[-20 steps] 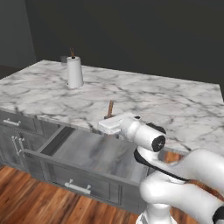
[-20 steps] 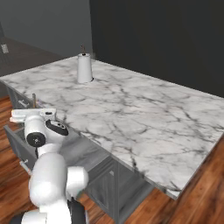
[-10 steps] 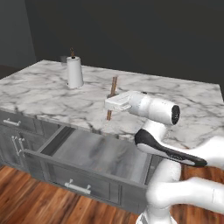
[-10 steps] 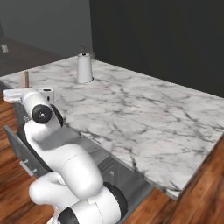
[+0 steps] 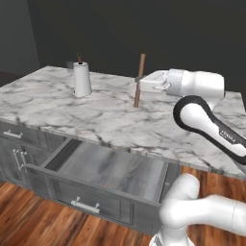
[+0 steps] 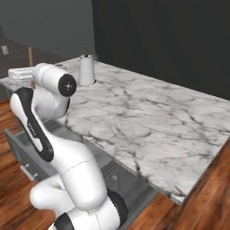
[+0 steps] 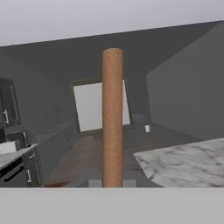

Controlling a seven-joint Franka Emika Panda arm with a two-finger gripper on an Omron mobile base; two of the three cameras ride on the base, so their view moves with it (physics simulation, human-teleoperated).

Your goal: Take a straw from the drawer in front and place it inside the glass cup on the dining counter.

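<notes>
My gripper [image 5: 140, 85] is shut on the straw [image 5: 139, 79], a thin brownish-orange stick held upright over the dining counter [image 5: 103, 117]. In the hand view the straw [image 7: 112, 118] rises straight up from between my fingertips. The right base view shows its top end [image 6: 31, 55] poking above the white hand at the counter's [image 6: 148, 112] far left. The drawer [image 5: 110, 166] stands pulled open below the counter edge, its grey inside bare. A faint clear shape that may be the glass cup [image 5: 71, 64] sits just behind the paper-towel roll, too faint to make out well.
A white paper-towel roll [image 5: 82, 79] with a brown knob stands at the counter's back left, also seen in the right base view [image 6: 86, 70]. Dark grey cabinet doors [image 5: 14, 153] flank the open drawer. Wooden floor lies below.
The arm has lifted from just above the open drawer and swung up over the counter, carrying the straw. The straw now stands upright, higher and farther back.
</notes>
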